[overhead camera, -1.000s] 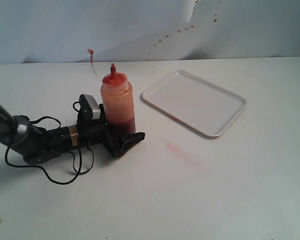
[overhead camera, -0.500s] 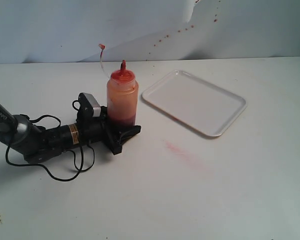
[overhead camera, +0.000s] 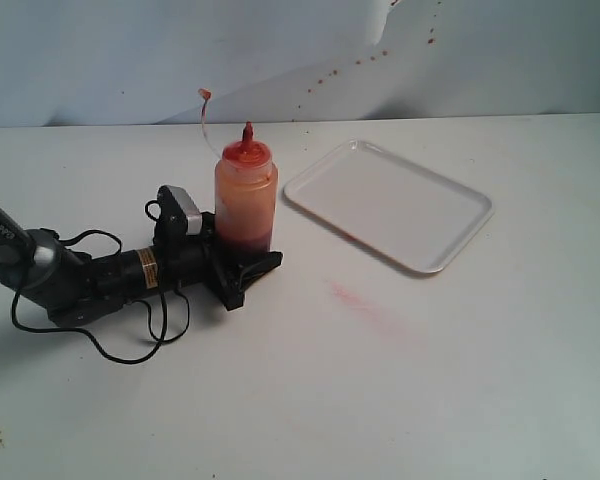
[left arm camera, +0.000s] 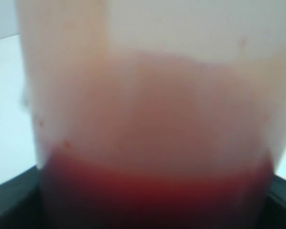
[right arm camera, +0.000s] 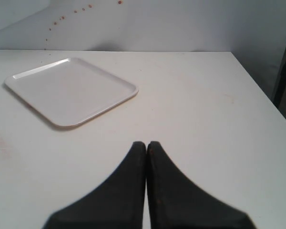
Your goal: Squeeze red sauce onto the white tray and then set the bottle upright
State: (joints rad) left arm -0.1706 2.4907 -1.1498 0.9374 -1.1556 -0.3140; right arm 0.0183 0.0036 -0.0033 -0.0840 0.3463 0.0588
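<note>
The bottle (overhead camera: 246, 200) stands upright on the table, left of the white tray (overhead camera: 388, 203). Its red nozzle (overhead camera: 247, 135) points up and the thin tethered cap (overhead camera: 205, 95) sticks up beside it. Red sauce (overhead camera: 245, 238) fills the lowest part of the bottle. My left gripper (overhead camera: 252, 255) lies low on the table, shut around the bottle's base. In the left wrist view the bottle (left arm camera: 152, 119) fills the picture, with red sauce (left arm camera: 152, 191) at the bottom and a black finger (left arm camera: 9, 200) at the side. My right gripper (right arm camera: 146, 145) is shut and empty, short of the tray (right arm camera: 69, 90), which shows no sauce.
A faint pink smear (overhead camera: 360, 300) marks the table in front of the tray. Small red spatters (overhead camera: 340, 68) dot the white backdrop. The left arm's black cable (overhead camera: 130, 340) loops on the table. The table's side edge (right arm camera: 262, 90) runs well to the right of my right gripper.
The bottle has gone from leaning left to upright and shifted slightly right with the left gripper. It has held still over the last half second.
</note>
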